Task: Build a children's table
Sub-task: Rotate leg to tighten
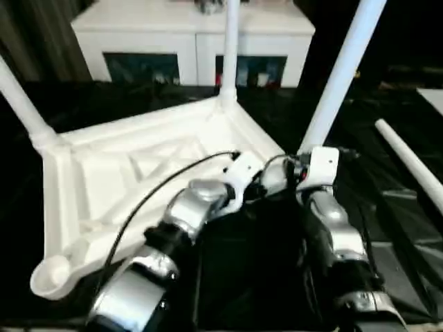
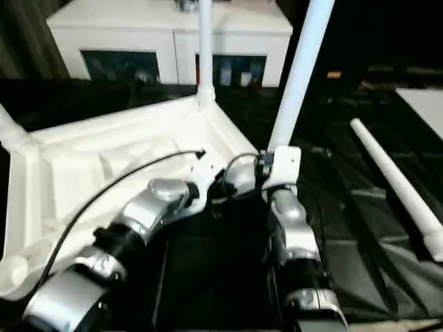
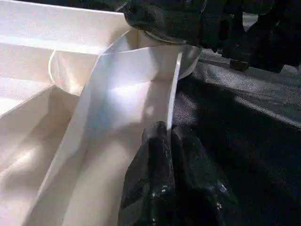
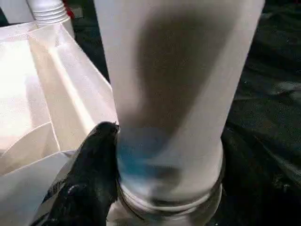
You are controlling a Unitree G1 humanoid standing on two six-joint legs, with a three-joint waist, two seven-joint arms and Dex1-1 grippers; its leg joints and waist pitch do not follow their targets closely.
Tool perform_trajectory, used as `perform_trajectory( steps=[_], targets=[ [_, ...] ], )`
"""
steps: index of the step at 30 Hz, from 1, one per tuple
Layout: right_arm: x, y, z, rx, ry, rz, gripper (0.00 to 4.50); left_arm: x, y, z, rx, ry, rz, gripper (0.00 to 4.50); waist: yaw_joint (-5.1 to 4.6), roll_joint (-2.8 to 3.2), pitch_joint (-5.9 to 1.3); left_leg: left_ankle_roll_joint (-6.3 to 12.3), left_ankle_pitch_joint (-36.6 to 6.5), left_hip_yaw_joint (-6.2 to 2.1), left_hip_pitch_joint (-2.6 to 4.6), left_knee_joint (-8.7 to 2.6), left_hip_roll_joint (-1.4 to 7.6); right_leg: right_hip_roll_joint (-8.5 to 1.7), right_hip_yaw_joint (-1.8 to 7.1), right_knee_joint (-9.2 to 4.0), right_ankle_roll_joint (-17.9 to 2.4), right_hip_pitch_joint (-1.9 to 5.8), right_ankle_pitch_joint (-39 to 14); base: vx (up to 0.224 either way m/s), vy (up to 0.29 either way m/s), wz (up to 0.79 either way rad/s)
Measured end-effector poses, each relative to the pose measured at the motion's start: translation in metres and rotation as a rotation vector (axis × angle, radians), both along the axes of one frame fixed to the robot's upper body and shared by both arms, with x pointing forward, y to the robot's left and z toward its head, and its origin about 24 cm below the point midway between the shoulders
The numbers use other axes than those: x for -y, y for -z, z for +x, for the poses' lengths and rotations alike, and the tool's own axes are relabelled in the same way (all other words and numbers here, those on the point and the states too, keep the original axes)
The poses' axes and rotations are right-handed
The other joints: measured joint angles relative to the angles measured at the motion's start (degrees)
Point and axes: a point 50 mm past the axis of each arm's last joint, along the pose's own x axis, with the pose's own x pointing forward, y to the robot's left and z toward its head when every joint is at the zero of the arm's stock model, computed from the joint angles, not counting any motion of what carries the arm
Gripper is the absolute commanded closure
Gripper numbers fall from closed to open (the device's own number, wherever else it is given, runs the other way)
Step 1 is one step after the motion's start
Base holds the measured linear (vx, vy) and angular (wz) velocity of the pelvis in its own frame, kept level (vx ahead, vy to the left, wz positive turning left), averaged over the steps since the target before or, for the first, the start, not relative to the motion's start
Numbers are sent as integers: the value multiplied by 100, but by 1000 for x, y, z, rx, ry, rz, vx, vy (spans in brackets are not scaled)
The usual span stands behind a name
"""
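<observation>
On the dark floor the upside-down tabletop (image 1: 138, 166) is lying with three legs standing in its corners, and a fourth leg (image 1: 408, 162) is lying apart at the right. The right gripper (image 4: 155, 160) is holding the near leg (image 1: 339, 83) just above its socket, while the left gripper (image 3: 169, 141) is pinching the tabletop's thin rim nearby. To seat this leg well, I think the rim must stay fixed and the leg straight.
</observation>
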Motion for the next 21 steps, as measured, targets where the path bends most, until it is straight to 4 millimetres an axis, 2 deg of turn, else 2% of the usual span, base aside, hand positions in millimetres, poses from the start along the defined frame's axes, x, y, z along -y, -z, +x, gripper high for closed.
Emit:
perform_trajectory(
  steps=[2, 3, 5, 6, 8, 9, 10, 13, 15, 19, 21],
  targets=[
    [1, 0, 0, 6, 1, 6, 178, 0, 0, 0, 3, 1, 1, 450, 2, 6, 2, 3, 2, 0, 0, -1, 0, 0, 0, 0, 1, 0, 0, 0, 0, 0],
    [1, 0, -1, 12, 1, 10, 122, 0, 0, 0, 4, 2, 0, 450, 4, 10, 3, 3, 2, 0, -1, -2, 0, 0, 1, 0, 1, 0, 0, 0, 0, 0],
    [1, 1, -2, 19, -3, 16, 108, 0, 0, 0, 10, 4, 2, 450, 4, 11, 3, 2, 2, 0, -1, -6, 0, 0, 0, 0, 1, -1, -1, 0, 0, 0],
    [-2, 0, -4, 35, -22, 40, 106, -3, 0, 2, 28, -6, 14, 450, -22, 9, 4, 2, 2, 0, -2, -8, 1, 2, 0, 0, 2, -5, 0, 0, 0, 0],
    [-27, 1, -12, 66, -128, 103, 85, -18, -4, 11, 74, -94, 42, 450, -195, -11, 17, 2, 2, -12, -11, -9, 7, 8, -7, -3, 35, -36, 24, 0, 0, 0],
    [-35, 2, -16, 67, -180, 102, 65, -20, -5, 13, 90, -105, 44, 450, -224, -12, 18, 1, 2, -33, -17, -9, 6, 8, -22, -26, 62, -50, 56, 9, -2, -24],
    [-36, 3, -18, 69, -208, 94, 65, -22, -5, 13, 92, -101, 45, 450, -212, -12, 18, 0, 2, -43, -20, -11, 6, 9, -33, -37, 63, -52, 60, 9, -2, -24],
    [-20, -8, -19, 112, -224, 44, 41, -24, -5, 9, 94, -58, 33, 450, -172, -10, 18, 1, 2, -27, -16, -34, 7, 9, -28, -58, 61, -52, 60, 0, 0, 0],
    [-1, -20, -21, 158, -249, -6, 21, -35, -5, 7, 104, -23, 36, 450, -152, -11, 18, 3, 3, -23, -9, -39, 9, 11, -26, -66, 61, -49, 59, 0, 0, 0],
    [22, -22, -39, 132, -386, -43, 18, -53, -5, -1, 104, 69, 35, 450, -119, -7, 19, 3, 2, -15, -1, -53, 12, 14, -24, -83, 60, -42, 59, 0, 0, 0],
    [30, -24, -58, 87, -561, -78, 18, -62, -5, -6, 92, 138, 44, 450, -86, -4, 21, 3, 2, -14, -3, -50, 12, 14, -21, -86, 60, -41, 59, 0, 0, 0]
  ],
)
